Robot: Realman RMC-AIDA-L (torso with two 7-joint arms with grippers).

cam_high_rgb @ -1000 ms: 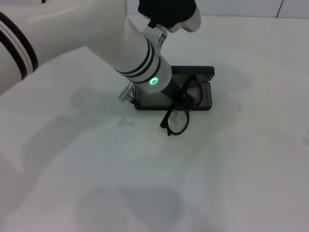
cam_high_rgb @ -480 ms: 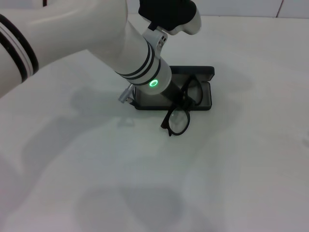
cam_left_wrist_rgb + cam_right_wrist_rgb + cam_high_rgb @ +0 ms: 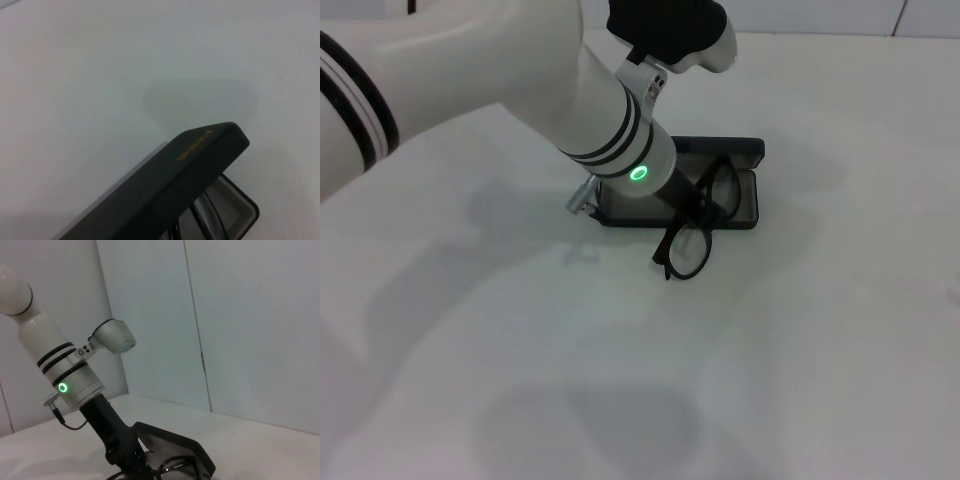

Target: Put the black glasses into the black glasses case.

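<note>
Nearest to me on the white bench [image 3: 800,340], one lens of the black glasses [image 3: 692,245] hangs outside the black glasses case [image 3: 748,196], the other over its grey tray, so I judge them only half in. My left gripper [image 3: 695,207] is down at the frame and seems to pinch it. The lid stands open behind. Further back are pale wall panels [image 3: 240,320].

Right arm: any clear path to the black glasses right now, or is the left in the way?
Probably not cleanly. The left gripper is already down at the black glasses, which straddle the near rim of the black glasses case. The right gripper is outside the head view, and the left arm crowds the frame.
</note>
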